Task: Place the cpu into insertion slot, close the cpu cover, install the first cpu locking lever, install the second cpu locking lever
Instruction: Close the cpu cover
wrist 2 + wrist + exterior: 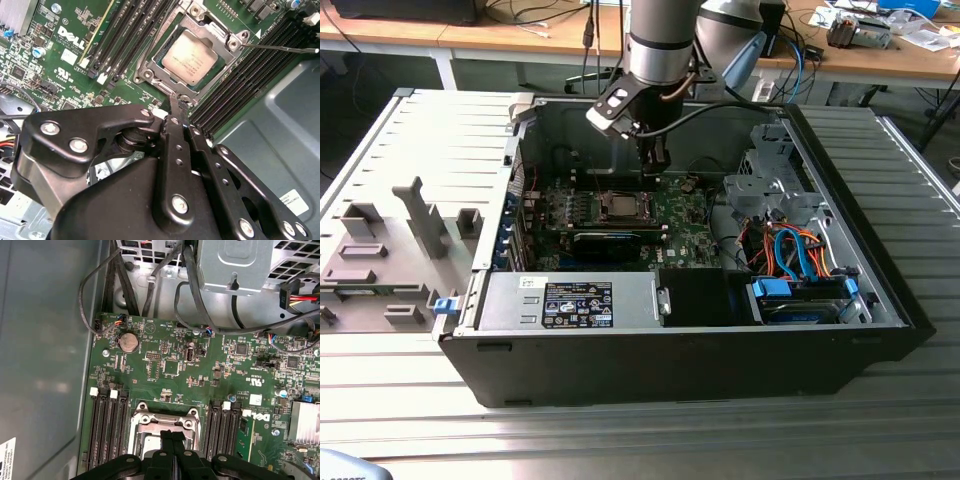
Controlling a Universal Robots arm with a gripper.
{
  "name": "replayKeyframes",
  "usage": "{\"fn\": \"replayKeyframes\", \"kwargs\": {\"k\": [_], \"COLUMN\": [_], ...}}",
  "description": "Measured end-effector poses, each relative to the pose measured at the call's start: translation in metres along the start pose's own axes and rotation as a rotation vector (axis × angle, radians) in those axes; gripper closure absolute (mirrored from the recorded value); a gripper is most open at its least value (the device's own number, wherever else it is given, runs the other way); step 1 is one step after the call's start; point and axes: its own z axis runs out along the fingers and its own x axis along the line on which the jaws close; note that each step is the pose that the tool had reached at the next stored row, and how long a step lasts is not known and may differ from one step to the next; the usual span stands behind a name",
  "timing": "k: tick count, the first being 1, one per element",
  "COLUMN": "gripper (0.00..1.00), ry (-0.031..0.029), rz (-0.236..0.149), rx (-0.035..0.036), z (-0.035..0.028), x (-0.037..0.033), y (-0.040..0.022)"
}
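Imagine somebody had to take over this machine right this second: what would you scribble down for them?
Gripper: shut, nothing held, tips low beside the cover inside the computer case.
Cpu: already seated, its silvery top showing through the cover's opening.
Done: cpu placed; the cover looks lowered around it.
Left: one thin lever sticks out free to the side, not latched. I cannot make out the other lever, so count both as open.
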Motion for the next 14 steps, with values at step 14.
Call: {"fn": "replayKeyframes", "kwargs": {"k": [14], "gripper": [0.89], "ry": [0.0004], "rz": [0.000], "rx": [0.0000], "z": [0.0000], "x": [0.0005], "y": [-0.0037]}}
